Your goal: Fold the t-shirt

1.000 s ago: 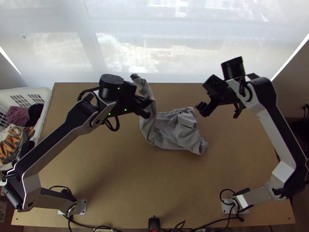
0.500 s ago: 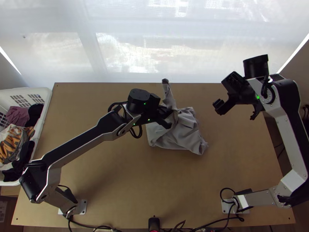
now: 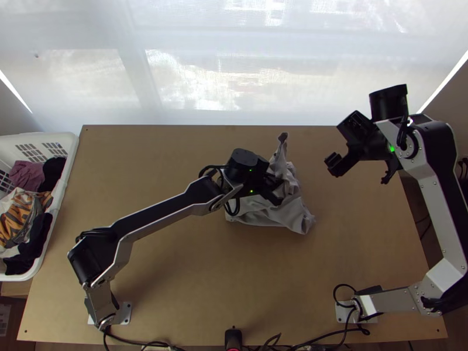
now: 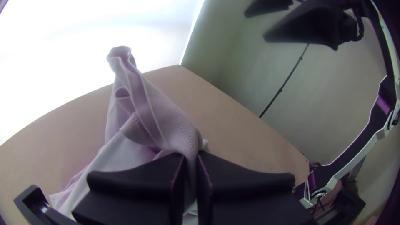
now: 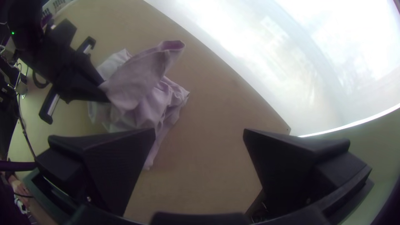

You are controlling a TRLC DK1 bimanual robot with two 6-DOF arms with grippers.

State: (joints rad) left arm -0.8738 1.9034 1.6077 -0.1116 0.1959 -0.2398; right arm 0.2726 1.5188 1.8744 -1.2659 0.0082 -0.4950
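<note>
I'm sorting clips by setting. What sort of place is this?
Probably a robot test station, perhaps in a lab or workroom: two robot arms are mounted on a wooden table, a basket of clothes stands beside it, and cables run along its near edge.

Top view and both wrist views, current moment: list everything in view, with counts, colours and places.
T-shirt: 1, light grey, bunched on the table past its middle
Table: 1, light wood, under the shirt
Laundry basket: 1, white, at the table's left
Clothes: several, mauve, black, white, orange-and-black patterned, in the basket
Window covering: pale, behind the far edge
Small device: 1, black, middle of the near edge
Cables: several, black, near edge
Pole: 1, black, beyond the table
Arms: 2, silver and black, left and right
Left gripper: 1, black, shut on the shirt
Right gripper: 1, black, open, right of the shirt
</note>
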